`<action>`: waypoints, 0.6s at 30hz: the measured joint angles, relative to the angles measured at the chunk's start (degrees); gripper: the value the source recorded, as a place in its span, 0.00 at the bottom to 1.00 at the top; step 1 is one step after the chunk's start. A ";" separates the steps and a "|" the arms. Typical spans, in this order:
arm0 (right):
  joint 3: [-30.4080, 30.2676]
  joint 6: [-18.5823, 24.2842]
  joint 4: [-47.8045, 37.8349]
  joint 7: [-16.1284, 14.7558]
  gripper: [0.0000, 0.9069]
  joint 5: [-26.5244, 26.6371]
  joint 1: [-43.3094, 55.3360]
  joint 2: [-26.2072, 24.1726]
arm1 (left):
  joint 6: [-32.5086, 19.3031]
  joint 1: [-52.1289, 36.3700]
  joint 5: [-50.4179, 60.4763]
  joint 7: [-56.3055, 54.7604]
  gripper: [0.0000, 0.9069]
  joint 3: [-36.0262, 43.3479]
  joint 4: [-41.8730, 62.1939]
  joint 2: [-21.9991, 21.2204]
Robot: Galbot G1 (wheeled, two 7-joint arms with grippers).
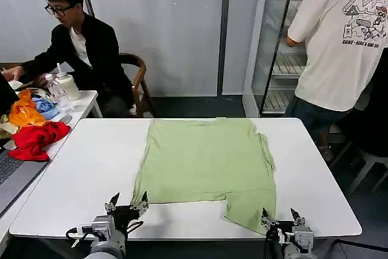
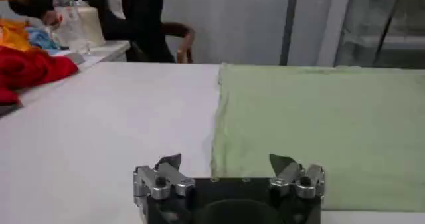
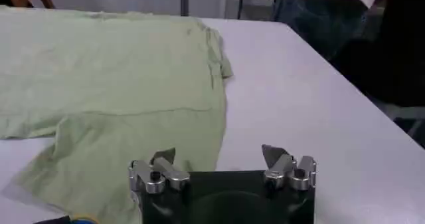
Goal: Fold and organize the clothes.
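One light-green shirt lies flat, partly folded, slightly wrinkled.

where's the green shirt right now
The green shirt lies spread flat at the middle of the white table, its near edge between the open left gripper and open right gripper.

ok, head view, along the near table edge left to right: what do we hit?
Left gripper, fingers open, at the shirt's near left corner → near hem of the green shirt → its flap hanging toward the edge → right gripper, fingers open, just past that flap → bare white table.
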 measured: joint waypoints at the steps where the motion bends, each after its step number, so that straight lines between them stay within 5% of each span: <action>1: -0.07 0.00 -0.13 -0.01 1.00 0.00 0.02 0.02 | 0.00 -0.16 0.07 0.00 1.00 0.21 0.18 -0.10; 18: -2.14 0.18 -1.71 -1.57 1.00 -0.30 0.79 1.09 | -0.01 -2.07 1.09 0.12 1.00 2.43 2.49 -0.85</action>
